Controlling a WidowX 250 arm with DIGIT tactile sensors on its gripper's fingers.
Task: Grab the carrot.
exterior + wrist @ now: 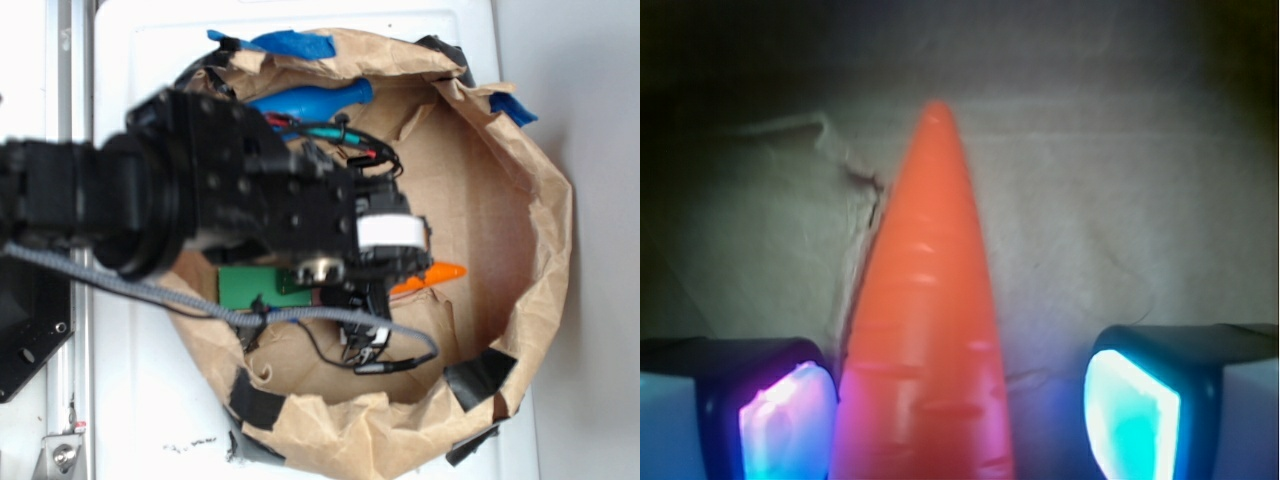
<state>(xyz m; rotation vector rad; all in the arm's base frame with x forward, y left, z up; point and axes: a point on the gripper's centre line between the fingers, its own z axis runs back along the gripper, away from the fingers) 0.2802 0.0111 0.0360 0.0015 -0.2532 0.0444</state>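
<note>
Gripper (pixel 960 405) is straddling the carrot (pixel 930 340) with jaws apart, left pad nearly touching, carrot lying mid-floor in the paper-lined basin (pixel 520 210); it looks light, rigid, glossy-slippery, so pinching the thick body suits best.

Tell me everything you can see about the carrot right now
The carrot is glossy orange, plastic-looking, a tapered cone faintly ridged. It lies on brown paper inside the paper-lined bin, tip pointing away from the arm. The open pincer straddles its thick part, one finger almost touching. Its stem end is hidden.
</note>
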